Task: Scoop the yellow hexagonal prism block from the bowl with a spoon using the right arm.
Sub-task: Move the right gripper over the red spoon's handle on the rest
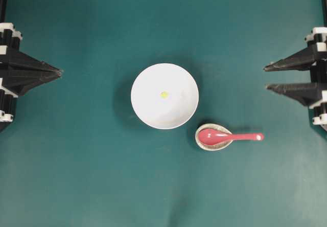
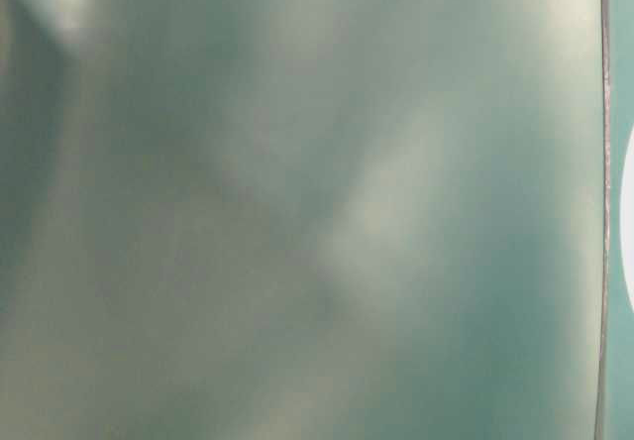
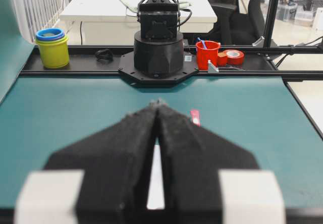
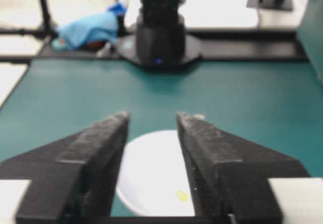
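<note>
Two black arms flank a teal tabletop (image 1: 76, 176), desks and office chairs beyond.

White bowl (image 1: 148, 109) sits mid-table, yellow hexagonal prism block (image 1: 164, 94) inside; red-pink spoon (image 1: 230, 136) rests nearby, scoop in a speckled dish (image 1: 200, 142). Right gripper (image 1: 265, 77) level at the edge, fingers spread, empty; left gripper (image 1: 60, 72) pinched closed. "SCOTTIE" legible on a white box behind.

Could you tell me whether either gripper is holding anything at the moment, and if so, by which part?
Nothing is held. The right gripper is open and empty; the left gripper is shut on nothing. The spoon lies untouched.
</note>
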Action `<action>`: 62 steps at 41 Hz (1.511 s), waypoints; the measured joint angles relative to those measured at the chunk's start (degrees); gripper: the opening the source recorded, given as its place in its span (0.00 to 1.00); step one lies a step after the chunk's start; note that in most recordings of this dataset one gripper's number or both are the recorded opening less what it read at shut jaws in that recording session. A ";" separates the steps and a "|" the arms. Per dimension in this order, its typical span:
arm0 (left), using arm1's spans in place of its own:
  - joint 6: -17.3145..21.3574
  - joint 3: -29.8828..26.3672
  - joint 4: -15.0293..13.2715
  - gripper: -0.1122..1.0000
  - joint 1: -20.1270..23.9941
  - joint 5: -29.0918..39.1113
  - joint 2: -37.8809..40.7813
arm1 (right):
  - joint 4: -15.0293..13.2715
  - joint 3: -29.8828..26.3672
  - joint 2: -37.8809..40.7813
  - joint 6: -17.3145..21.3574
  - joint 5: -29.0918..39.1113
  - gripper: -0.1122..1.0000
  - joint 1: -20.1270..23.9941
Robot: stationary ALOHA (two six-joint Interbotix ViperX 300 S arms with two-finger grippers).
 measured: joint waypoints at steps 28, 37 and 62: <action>0.35 0.00 0.00 0.10 0.00 0.00 0.35 | 3.43 4.57 13.62 0.26 -8.79 0.58 5.19; 0.35 0.00 0.00 0.10 -0.09 0.09 0.44 | 6.94 8.09 18.28 0.44 -17.05 0.58 7.65; 0.35 0.00 0.00 0.10 -0.09 0.79 0.44 | 23.91 11.60 44.03 0.44 -45.09 0.58 23.82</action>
